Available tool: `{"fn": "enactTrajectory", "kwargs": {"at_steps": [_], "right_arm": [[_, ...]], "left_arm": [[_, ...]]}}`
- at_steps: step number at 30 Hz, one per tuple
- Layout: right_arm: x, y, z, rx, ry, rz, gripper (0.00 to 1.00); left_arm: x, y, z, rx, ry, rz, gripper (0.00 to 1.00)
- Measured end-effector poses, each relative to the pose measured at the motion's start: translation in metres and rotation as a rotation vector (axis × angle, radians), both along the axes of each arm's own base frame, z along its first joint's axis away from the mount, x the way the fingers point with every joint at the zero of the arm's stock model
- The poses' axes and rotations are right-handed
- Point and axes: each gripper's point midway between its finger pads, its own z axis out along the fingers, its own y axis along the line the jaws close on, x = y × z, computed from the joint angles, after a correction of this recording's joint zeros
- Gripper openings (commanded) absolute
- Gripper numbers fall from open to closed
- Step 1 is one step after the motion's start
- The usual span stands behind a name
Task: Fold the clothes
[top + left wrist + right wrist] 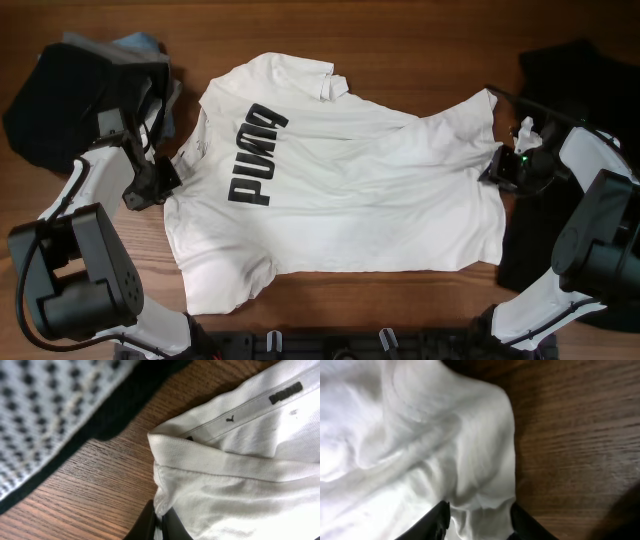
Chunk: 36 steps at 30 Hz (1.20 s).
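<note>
- Plainly soft and light: the shirt (350,180) lies front up in the middle of the table (400,30), collar toward the left arm and hem toward the right, rumpled across the middle.
- It will likely sag and crease wherever it is lifted, and thin cloth can slip from a shallow pinch. I judge the best holds to be the doubled edges: collar band, shoulder seams and hem corners.
- Left gripper (165,180) is closed on the cloth just beside the collar; the left wrist view shows the fingers together with white fabric pinched between them.
- Right gripper (500,170) sits at the hem edge. Its fingers (440,517) stand apart astride the cloth and are not clamped on it.
- One sleeve (335,85) is turned over on itself at the far edge and would need smoothing.
- A black garment (570,75) lies just beside the hem, under the right arm, and could be caught up with it.
- A dark pile (60,100) and a dotted cloth (40,410) crowd the collar side, leaving little room to pull that way.
</note>
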Motion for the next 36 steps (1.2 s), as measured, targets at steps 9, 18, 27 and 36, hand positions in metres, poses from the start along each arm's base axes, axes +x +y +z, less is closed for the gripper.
{"fn": "enactTrajectory", "kwargs": {"at_steps": [9,18,27,36], "right_arm": [[-0.005,0.006,0.002,0.016,0.028,-0.014,0.69],[-0.015,0.028,-0.001,0.106,0.024,0.122,0.11],[-0.008,0.015,0.006,0.07,0.055,0.008,0.04],[0.011,0.004,0.125,-0.003,-0.213,-0.076,0.04]], "left_arm": [[0.0,0.0,0.0,0.0,0.0,0.0,0.04],[0.0,0.0,0.0,0.0,0.0,0.0,0.04],[-0.002,-0.004,0.001,-0.021,0.007,-0.002,0.04],[0.023,-0.008,0.13,0.006,-0.324,-0.022,0.04]]}}
